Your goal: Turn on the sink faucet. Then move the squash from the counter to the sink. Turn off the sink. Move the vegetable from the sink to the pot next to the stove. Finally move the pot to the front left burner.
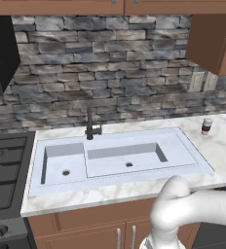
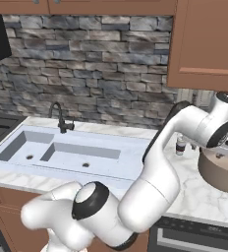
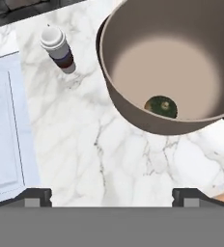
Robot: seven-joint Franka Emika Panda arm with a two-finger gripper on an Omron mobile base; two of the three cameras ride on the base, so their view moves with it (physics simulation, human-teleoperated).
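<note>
Now the fingers (image 3: 36,197) stand spread wide over the marble counter (image 3: 109,154). Ahead of them sits the pot (image 3: 133,113) with the squash (image 3: 162,106) inside; a jar (image 3: 58,48) stands nearby.

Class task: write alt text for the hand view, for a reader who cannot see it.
A round brownish-grey pot on a white marble counter holds a small dark green squash at its near inner wall. A small jar stands left of the pot, with the sink's pale edge at far left. The open jaws' tips rise at the bottom.

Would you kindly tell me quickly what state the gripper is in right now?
Gripper: open, jaws wide apart, holding nothing; the squash lies in the pot.
</note>
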